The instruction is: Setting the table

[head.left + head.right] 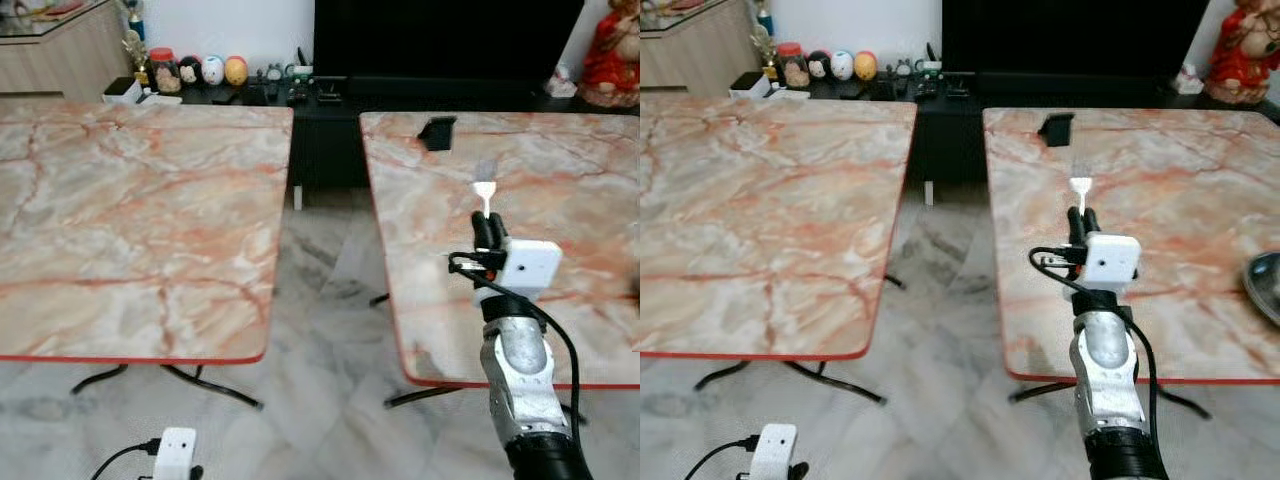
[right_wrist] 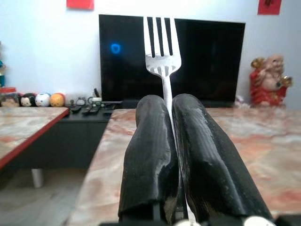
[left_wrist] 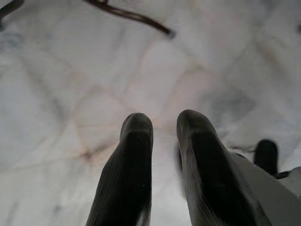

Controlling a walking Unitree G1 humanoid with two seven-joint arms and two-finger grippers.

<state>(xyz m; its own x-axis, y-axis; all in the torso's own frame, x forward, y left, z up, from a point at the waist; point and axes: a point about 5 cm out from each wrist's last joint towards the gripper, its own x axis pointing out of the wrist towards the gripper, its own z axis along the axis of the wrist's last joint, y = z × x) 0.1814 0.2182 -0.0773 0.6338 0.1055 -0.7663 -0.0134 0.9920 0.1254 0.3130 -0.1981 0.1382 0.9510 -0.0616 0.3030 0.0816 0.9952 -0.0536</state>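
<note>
Silver-coloured and slim, the metal fork (image 2: pixel 162 56) stands upright with its tines up, its handle pinched between the two long black fingers (image 2: pixel 150 155) of the right pincer (image 1: pixel 487 232), which are pressed together on it. The right arm reaches forward over the near part of the right-hand desk with the pink-veined marble top and red edge (image 1: pixel 560 160). A small black object (image 1: pixel 436 131) lies near that desk's far left corner, well apart from the fork. At the desk's right edge, in the right eye view, part of a dark round dish (image 1: pixel 1266 285) shows.

The left pincer (image 3: pixel 162 136) hangs low over the pale marble floor (image 3: pixel 70 70), its fingers slightly spread with a narrow gap between them and nothing in it.

A second marble desk of the same kind (image 1: pixel 130 220) stands to the left, with a strip of floor between the two. Beyond them a black television (image 2: pixel 178 56) sits on a low dark cabinet, with small round figurines (image 1: pixel 212 69) to its left and a red and gold statue (image 2: pixel 269 80) to its right.
</note>
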